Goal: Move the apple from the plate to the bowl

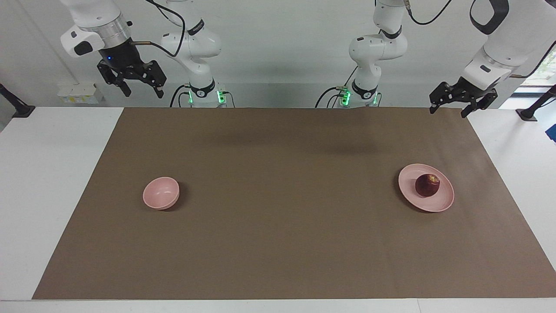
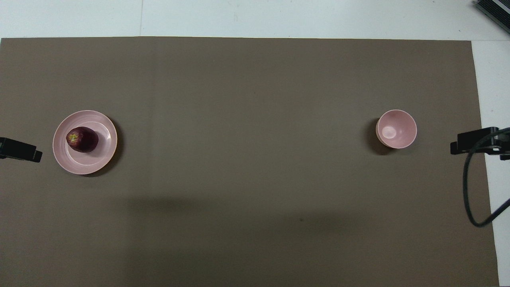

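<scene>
On the plate (image 1: 444, 201), toward the left arm's end of the desk (image 1: 52, 174): one apple (image 1: 427, 185), dark red, pale patch near its top, roundish with no marked long axis, resting off-centre toward the plate's outer edge. Untouched; nothing grips it.

Plate: flat pale pink, on the brown mat (image 1: 286, 195).

Left claw (image 1: 462, 96): raised over the mat's robot-side corner, fingers spread wide, empty. Apple lies below it and farther from the robots. By my reckoning the nearer arm, so the pick falls to it.

Bowl (image 1: 161, 193): small, deep, pink, empty, well apart from the plate toward the right arm's end.

Right claw (image 1: 131, 76): high near its base, fingers wide, empty, waiting. Transfer not yet begun.
</scene>
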You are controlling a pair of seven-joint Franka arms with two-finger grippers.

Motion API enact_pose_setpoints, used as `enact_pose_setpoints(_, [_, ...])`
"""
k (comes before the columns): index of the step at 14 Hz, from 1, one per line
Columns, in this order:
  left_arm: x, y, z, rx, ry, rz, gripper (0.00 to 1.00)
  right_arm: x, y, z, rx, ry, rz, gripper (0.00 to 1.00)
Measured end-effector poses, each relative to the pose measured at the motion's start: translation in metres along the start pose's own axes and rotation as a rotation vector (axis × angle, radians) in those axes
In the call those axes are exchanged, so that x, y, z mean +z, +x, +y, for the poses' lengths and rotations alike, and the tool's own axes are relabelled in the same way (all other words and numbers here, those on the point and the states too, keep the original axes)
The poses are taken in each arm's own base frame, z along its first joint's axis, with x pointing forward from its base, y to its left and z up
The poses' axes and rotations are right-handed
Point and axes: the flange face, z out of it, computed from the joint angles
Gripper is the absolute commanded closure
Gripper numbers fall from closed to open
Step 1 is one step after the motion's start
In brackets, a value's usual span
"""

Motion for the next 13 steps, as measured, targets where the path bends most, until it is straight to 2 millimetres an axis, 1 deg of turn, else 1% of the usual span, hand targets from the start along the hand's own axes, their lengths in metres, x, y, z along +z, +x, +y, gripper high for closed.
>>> enact_pose_setpoints(2, [0.023, 0.005, -0.011, 0.043, 0.002, 0.011, 0.0, 0.0, 0.0, 0.003, 0.006, 0.003, 0.0, 0.0])
enact_pose_setpoints(5, [0.056, 0.01, -0.028, 0.072, 0.007, 0.031, 0.0, 0.0, 0.0, 0.002, 0.011, 0.073, -0.01, 0.0])
enact_pose_setpoints(8, [0.087, 0.018, -0.033, 0.081, 0.016, 0.055, 0.0, 0.003, -0.004, 0.005, 0.022, 0.121, -0.025, 0.0])
enact_pose_setpoints(11, [0.118, 0.028, -0.038, 0.108, 0.015, 0.053, 0.0, 0.006, -0.013, 0.004, -0.052, 0.161, -0.043, 0.0])
enact_pose_setpoints(13, [0.142, 0.041, -0.043, 0.117, 0.014, 0.054, 0.0, 0.009, -0.015, 0.003, -0.065, 0.204, -0.052, 0.0])
